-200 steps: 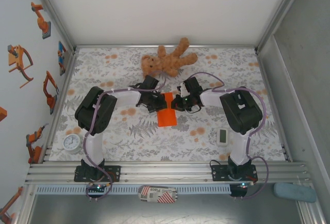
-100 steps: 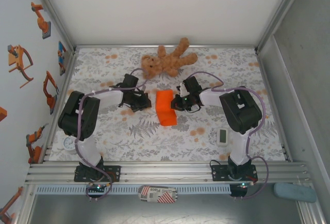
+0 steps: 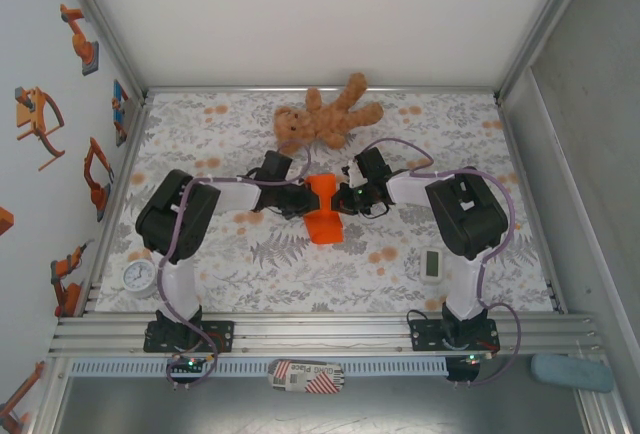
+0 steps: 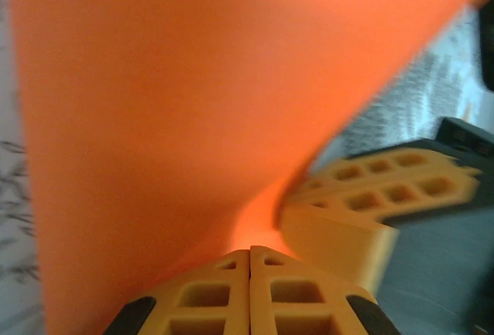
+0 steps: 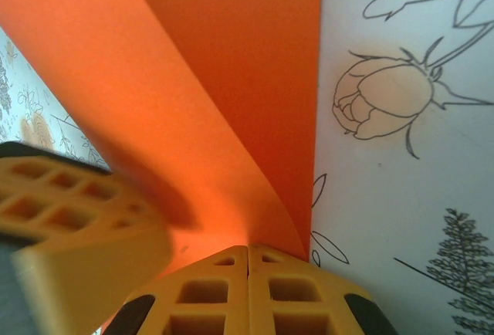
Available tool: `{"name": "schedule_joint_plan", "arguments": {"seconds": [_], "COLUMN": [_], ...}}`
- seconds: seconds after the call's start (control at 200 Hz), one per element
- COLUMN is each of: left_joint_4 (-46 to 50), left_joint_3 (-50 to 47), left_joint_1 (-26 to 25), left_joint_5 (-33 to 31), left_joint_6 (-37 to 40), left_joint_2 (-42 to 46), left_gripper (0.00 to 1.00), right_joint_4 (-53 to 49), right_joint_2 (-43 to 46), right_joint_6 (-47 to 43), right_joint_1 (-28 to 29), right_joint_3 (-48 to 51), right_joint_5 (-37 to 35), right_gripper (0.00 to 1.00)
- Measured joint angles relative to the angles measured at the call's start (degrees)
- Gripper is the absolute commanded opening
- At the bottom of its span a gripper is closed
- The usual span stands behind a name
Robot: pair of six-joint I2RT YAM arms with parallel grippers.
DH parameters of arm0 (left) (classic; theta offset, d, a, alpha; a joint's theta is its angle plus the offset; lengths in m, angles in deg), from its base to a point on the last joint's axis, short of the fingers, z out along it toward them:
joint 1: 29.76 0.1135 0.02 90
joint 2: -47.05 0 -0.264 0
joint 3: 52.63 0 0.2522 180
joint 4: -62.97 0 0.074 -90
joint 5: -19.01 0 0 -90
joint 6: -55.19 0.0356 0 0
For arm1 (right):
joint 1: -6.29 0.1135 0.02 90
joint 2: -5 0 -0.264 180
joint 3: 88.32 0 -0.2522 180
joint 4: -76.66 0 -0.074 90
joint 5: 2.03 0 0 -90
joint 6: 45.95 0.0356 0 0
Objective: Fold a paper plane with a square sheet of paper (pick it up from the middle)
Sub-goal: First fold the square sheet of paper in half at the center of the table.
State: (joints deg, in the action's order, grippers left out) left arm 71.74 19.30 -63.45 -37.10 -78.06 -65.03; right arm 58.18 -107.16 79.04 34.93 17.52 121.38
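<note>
Left claw point(image 3: 303, 197) has swung back in from the side and meets the square sheet of paper point(image 3: 324, 224) again; right claw point(image 3: 340, 197) sits where it was. Both claws are pressed together on the sheet: in each wrist view the fingertips meet with orange paper pinched at the seam, and the other claw is just beside it, across the sheet. Sheet sits between the two claws, looks already narrowed by a fold. Its pinched part bows up off the counter point(image 3: 220, 254), and the rest trails from the claws toward the arm bases, resting on the counter. Handling, my read: very light, thin, floppy, no stiffness except along a crease. It likely slides easily on the counter and wrinkles or tears if tugged from both sides. Best hold looks like a shallow pinch on opposite edges near mid-length, tips level, gentle pull so it neither slips nor buckles.
</note>
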Motion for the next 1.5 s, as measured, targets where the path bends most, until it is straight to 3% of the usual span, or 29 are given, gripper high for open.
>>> {"name": "schedule_joint_plan", "arguments": {"seconds": [0.235, 0.561, 0.771, 0.941, 1.127, 1.497], "left_joint_4": [-1.42, 4.74, 2.80, -1.68, -2.23, 5.42], "left_joint_3": [-0.68, -0.87, -0.96, 0.48, 3.10, 8.46], "left_joint_1": [4.20, 12.11, 5.99, 1.22, 2.03, 7.61], "left_joint_5": [-0.46, -4.90, -5.18, -3.15, -3.89, -7.80], "left_joint_6": [-0.55, 2.75, 2.99, 1.25, -0.50, 0.04], "left_joint_2": [-0.39, 3.52, 9.01, 4.59, -2.56, -3.85], "left_gripper": [0.08, 0.08, 0.08, 0.08, 0.07, 0.08], "right_joint_4": [0.04, 0.09, 0.07, 0.09, 0.48, 0.90], "right_joint_2": [0.02, 0.04, 0.07, 0.04, 0.11, 0.15], "right_joint_6": [-0.17, -0.37, -0.37, -0.39, -0.50, -0.57], "right_joint_1": [-0.04, -0.11, -0.11, -0.11, -0.11, -0.11], "right_joint_3": [0.31, 0.39, 0.39, 0.44, 0.79, 1.20], "right_joint_5": [-0.04, -0.02, -0.04, -0.04, -0.04, -0.09], "right_gripper": [0.00, 0.00, 0.00, 0.00, 0.00, 0.00]}}
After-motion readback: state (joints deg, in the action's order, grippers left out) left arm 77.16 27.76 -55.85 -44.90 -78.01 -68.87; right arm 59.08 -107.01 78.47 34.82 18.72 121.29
